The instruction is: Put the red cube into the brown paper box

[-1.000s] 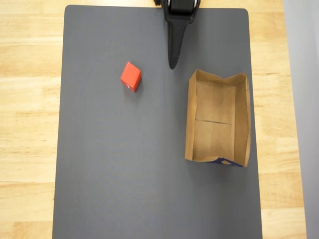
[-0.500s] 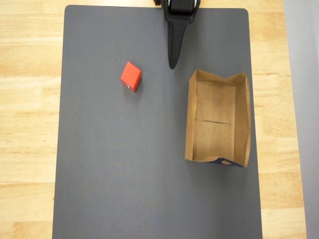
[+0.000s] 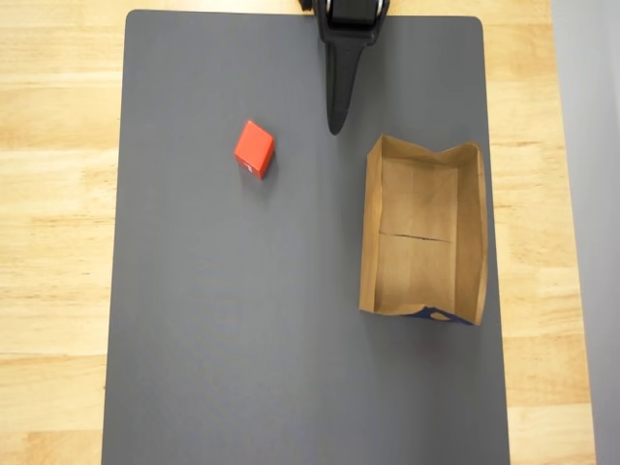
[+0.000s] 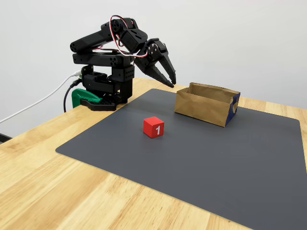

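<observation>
The red cube [image 3: 254, 148] rests on the dark grey mat, turned at an angle; in the fixed view the red cube [image 4: 153, 127] shows a white "1" on its front face. The brown paper box [image 3: 369, 232] stands open-topped to the right of it, empty, with a floor crease and a dark blue patch at its near end; its front wall [image 4: 199, 111] faces the fixed camera. My black gripper [image 3: 336, 124] hangs above the mat's far edge, between cube and box, its fingers together and empty. In the fixed view the gripper [image 4: 171, 82] points down just left of the box's far end.
The grey mat [image 3: 242, 339] covers most of a light wooden table [image 3: 53, 242]. The arm's base with a green clamp [image 4: 86, 98] and white cable stands off the mat's far corner. A pale wall rises behind.
</observation>
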